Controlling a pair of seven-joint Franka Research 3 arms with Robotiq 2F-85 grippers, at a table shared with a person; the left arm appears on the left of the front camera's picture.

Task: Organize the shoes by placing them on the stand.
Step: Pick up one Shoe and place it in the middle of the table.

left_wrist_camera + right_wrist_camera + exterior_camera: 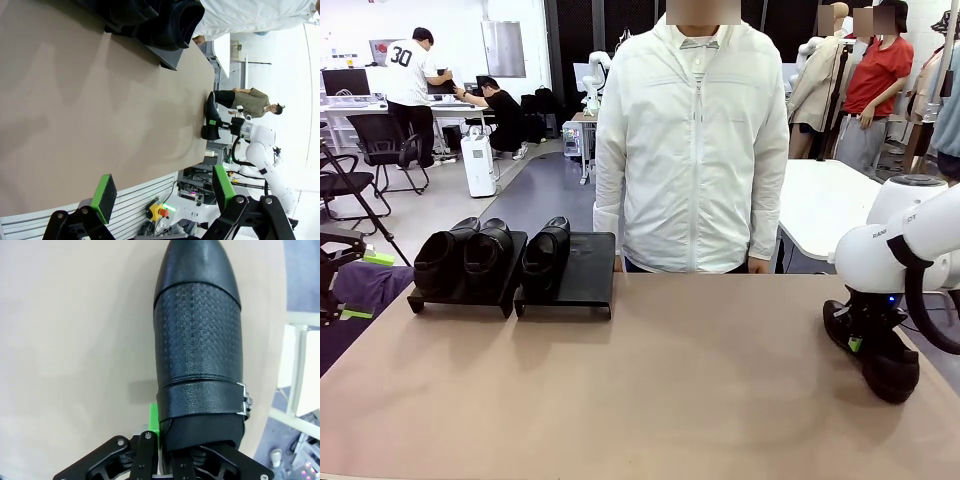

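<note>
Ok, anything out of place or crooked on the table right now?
One shoe is off the stand, alone by the table's right edge, with the right gripper shut on its collar. Three shoes sit straight on the stand, and the spot beside the third is free. Nothing looks spilled or damaged.

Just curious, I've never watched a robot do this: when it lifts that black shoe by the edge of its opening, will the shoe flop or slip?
Probably not flop: the shoe looks like stiff, shaped leather. The right gripper pinches only the collar, so the long toe may dip. Its slight gloss hints at some slip.
</note>
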